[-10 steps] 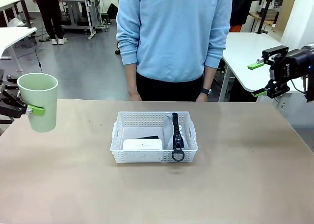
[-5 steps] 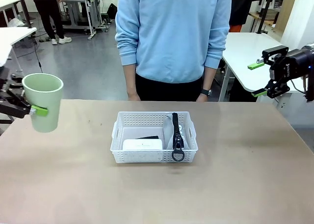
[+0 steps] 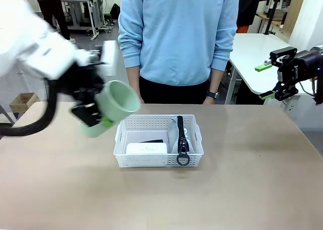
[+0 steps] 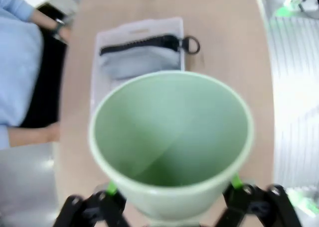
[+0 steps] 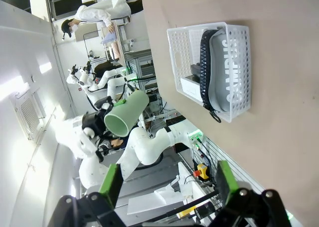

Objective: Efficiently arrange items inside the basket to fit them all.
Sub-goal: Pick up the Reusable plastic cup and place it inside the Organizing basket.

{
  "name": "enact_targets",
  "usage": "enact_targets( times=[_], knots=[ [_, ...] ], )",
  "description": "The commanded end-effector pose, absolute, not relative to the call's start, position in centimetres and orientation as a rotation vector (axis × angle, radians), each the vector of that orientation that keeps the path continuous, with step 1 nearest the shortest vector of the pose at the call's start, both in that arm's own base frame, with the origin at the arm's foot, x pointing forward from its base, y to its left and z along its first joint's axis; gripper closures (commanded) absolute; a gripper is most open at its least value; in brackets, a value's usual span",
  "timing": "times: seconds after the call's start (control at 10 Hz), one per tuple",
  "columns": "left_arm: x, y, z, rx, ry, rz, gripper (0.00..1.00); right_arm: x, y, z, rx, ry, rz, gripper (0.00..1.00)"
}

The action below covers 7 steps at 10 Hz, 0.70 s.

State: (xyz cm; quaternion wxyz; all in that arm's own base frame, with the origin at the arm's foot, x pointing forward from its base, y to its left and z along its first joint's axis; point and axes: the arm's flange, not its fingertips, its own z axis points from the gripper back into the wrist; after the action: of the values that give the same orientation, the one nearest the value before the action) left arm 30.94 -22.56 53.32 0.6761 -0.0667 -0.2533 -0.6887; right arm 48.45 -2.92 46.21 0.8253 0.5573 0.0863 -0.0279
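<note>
My left gripper (image 3: 101, 120) is shut on the pale green cup (image 3: 115, 105), which hangs tilted in the air just left of the white basket (image 3: 121, 139), mouth toward the basket. In the left wrist view the cup (image 4: 172, 137) sits between my green-padded fingers (image 4: 111, 188), above the basket (image 4: 98, 38) and its grey pouch (image 4: 139, 62). The basket holds a white box (image 3: 146, 148), a black stapler (image 3: 152, 140) and the grey pouch (image 3: 174, 139) with its black strap. My right gripper (image 3: 267, 81) is open, high off the table's right side.
A person in a light blue sweater (image 3: 179, 33) stands at the far edge, with both hands (image 3: 136, 98) hanging close to the table behind the basket. Bare brown tabletop (image 3: 242, 179) surrounds the basket. Another white table (image 3: 252, 48) stands behind my right gripper.
My left arm has swung quickly from the far left toward the middle with the cup, tipping it from upright to tilted. The right arm has not moved.
</note>
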Motion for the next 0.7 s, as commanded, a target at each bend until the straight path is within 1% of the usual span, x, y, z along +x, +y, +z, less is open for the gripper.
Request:
enact_targets(
  times=[0.0, 0.1, 0.3, 0.4, 0.5, 0.6],
  knots=[
    [36.2, -26.6, 54.5, -0.038, -0.388, -1.482, 0.13, 48.4, -3.0, 46.4, 1.175, 0.187, -0.05, 0.0],
    [37.6, -28.3, 54.9, -0.033, -0.36, -1.444, 0.13, 48.4, -3.0, 46.4, 1.175, 0.187, -0.05, 0.0],
    [39.9, -30.1, 54.6, -0.017, -0.354, -1.392, 0.13, 48.4, -3.0, 46.4, 1.175, 0.187, -0.05, 0.0],
    [40.6, -30.4, 54.4, -0.05, -0.362, -1.385, 0.13, 48.4, -3.0, 46.4, 1.175, 0.187, -0.05, 0.0],
    [39.5, -29.3, 53.4, 0.011, -0.372, -1.416, 0.13, 48.4, -3.0, 46.4, 1.175, 0.187, -0.05, 0.0],
    [39.5, -29.3, 53.4, 0.011, -0.372, -1.416, 0.13, 48.4, -3.0, 46.4, 1.175, 0.187, -0.05, 0.0]
  ],
)
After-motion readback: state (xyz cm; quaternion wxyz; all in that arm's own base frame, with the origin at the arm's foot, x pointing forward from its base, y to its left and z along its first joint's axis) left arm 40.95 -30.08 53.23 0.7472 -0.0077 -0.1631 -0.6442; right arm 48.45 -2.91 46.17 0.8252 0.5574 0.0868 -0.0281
